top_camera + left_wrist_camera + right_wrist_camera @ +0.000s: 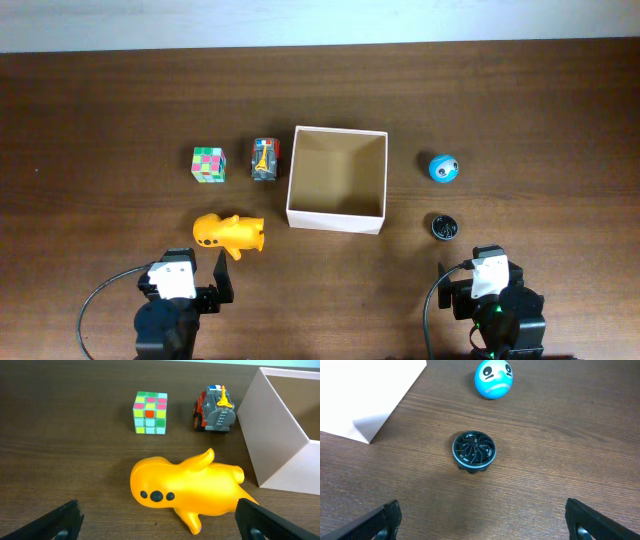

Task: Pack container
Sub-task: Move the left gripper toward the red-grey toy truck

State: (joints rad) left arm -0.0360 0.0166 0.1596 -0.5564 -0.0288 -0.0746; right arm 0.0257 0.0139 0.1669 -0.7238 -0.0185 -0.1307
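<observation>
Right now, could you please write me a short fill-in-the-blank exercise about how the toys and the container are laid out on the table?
1. The container has ____ inside it.
2. The cube stands to the ____ of the toy vehicle.
3. The black disc lies between the right gripper and the ____ ball.
4. The left gripper and the right gripper are both ____.

Missing words: nothing; left; blue; open.

Overhead: fixed, straight down, far, covers whole surface [100, 100]. Left wrist: low, near, facing forward past yellow toy [185, 490] to container [275, 435]. Right wrist: low, near, forward, black disc [474, 450] centred. All three share the container.
</observation>
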